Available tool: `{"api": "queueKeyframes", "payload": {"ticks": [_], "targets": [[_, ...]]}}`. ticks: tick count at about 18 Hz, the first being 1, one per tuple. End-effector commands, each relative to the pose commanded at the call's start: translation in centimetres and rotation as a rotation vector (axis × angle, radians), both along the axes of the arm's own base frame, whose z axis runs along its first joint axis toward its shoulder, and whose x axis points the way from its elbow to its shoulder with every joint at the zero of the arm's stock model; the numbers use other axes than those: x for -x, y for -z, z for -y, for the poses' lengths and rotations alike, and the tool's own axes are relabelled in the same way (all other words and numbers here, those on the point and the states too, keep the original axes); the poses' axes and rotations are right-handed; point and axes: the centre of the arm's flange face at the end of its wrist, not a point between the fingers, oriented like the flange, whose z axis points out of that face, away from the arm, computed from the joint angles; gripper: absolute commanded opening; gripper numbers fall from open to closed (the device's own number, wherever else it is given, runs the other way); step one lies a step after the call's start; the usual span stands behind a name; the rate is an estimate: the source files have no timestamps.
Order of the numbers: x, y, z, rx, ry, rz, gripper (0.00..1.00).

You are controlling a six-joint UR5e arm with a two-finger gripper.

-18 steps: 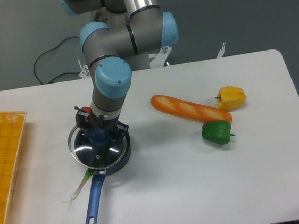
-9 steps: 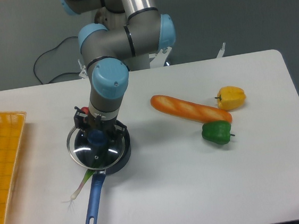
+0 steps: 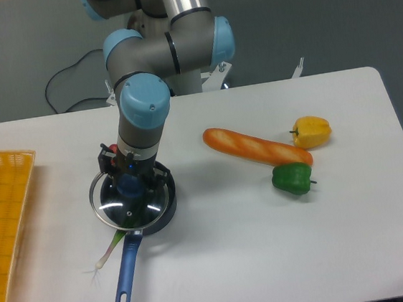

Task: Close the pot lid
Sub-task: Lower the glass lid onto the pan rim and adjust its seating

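Gripper (image 3: 130,185) clamped on blue knob of pot lid (image 3: 131,202), over pot (image 3: 156,215) at table's (image 3: 221,264) left-centre, lid shifted slightly left of pot. Blue pot handle pointing toward near edge; baguette (image 3: 256,147), green pepper (image 3: 292,178), yellow pepper (image 3: 311,131) close together at right.

A worktop (image 3: 219,250) fills the view, with a robot arm (image 3: 155,55) reaching in from the back centre. Left of centre sits the pot (image 3: 166,211), its handle running toward the front edge. The pot lid (image 3: 131,200) lies over the pot, shifted slightly to the left, and the claw (image 3: 130,181) stands directly above the lid's knob. A spring onion (image 3: 109,251) lies just left of the handle, one end in the pot. A basket (image 3: 0,223) occupies the far left edge. Right of the pot lies a baguette (image 3: 256,147); one pepper (image 3: 310,131) sits at its right end, another pepper (image 3: 292,178) just in front of that end.
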Motion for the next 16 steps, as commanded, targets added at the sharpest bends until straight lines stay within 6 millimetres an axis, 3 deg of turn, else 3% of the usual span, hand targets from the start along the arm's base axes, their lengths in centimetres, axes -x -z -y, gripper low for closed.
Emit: {"api": "queueKeyframes", "payload": {"ticks": [3, 16], "targets": [[-0.87, 0.72, 0.04, 0.018, 0.018, -0.025, 0.45], [-1.03, 1.04, 0.18, 0.025, 0.017, -0.025, 0.45]]}}
